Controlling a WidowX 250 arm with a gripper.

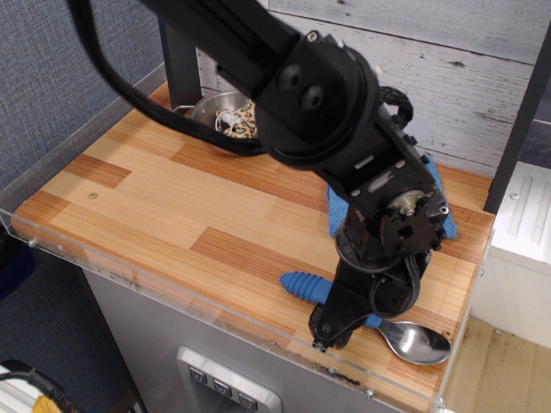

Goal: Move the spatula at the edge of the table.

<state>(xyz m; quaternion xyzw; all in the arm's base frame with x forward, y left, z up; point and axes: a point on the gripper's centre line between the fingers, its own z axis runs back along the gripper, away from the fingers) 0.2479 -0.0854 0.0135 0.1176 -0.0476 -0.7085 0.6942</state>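
Observation:
The spatula lies flat near the table's front right edge, its ribbed blue handle (303, 284) pointing left and its shiny metal bowl (417, 342) to the right. My gripper (331, 331) hangs over the middle of the handle and hides that part. Its dark fingers point down toward the front rim. The jaws are open, but I cannot tell whether they touch the handle. The wooden table (146, 202) has a clear acrylic rim along its front.
A blue cloth (441, 211) lies behind the gripper, mostly hidden by the arm. A steel bowl (219, 112) holding something stands at the back left beside a dark post (179, 69). A white unit (521, 219) stands off the right edge.

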